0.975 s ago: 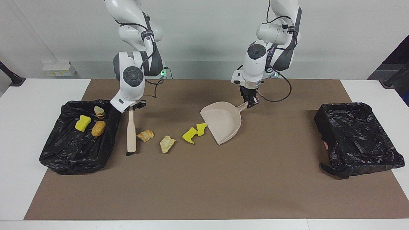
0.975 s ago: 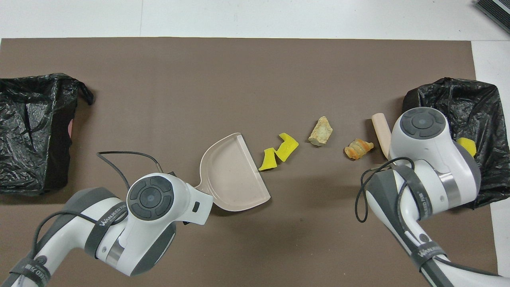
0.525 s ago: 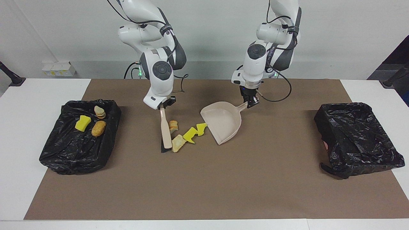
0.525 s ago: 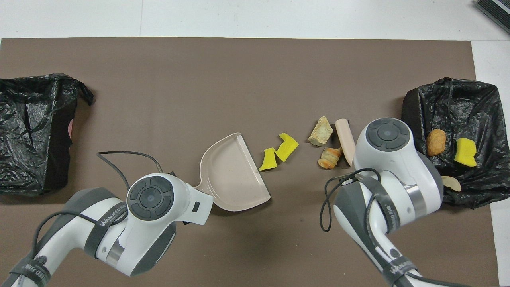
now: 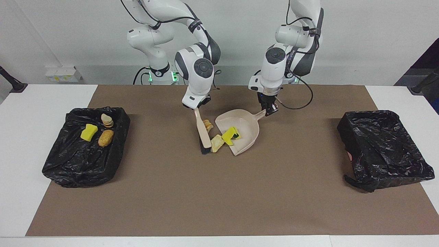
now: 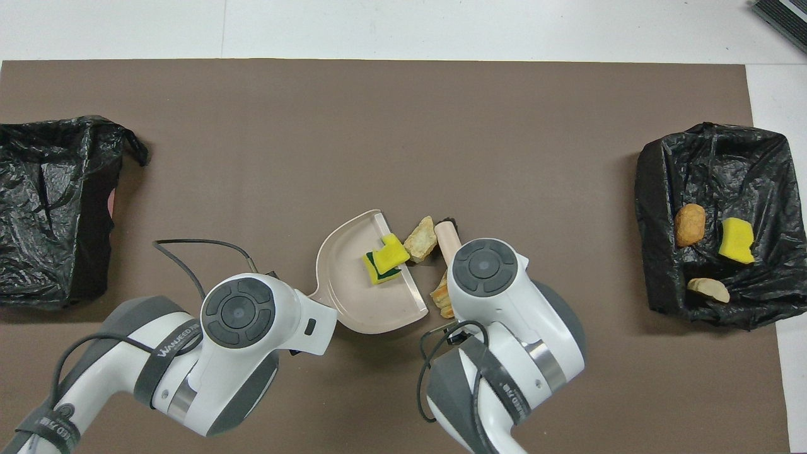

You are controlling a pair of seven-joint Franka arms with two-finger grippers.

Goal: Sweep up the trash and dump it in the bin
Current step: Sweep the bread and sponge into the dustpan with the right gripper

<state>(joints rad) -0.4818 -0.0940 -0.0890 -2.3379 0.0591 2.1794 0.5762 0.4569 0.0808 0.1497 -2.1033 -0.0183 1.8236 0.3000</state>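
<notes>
My left gripper (image 5: 269, 110) is shut on the handle of the beige dustpan (image 5: 246, 124), which rests on the brown mat with its mouth toward the right arm's end. My right gripper (image 5: 198, 107) is shut on the beige brush (image 5: 203, 130), its bristles on the mat close to the pan's mouth. Two yellow sponge chunks (image 5: 230, 134) lie inside the pan (image 6: 353, 296) and show in the overhead view (image 6: 386, 258). A tan lump (image 5: 216, 143) sits at the pan's lip. An orange bread lump (image 5: 207, 125) lies between brush and pan.
A black-lined bin (image 5: 68, 164) at the right arm's end holds a yellow chunk (image 5: 89, 132), an orange lump (image 5: 105, 137) and a pale slice (image 5: 107, 120). A second black-lined bin (image 5: 384, 151) stands at the left arm's end. A brown mat (image 5: 219, 199) covers the table.
My right arm swept the brush from beside the bin toward the dustpan, pushing the chunks along. The yellow chunks slid into the pan. My left arm and the pan stayed still.
</notes>
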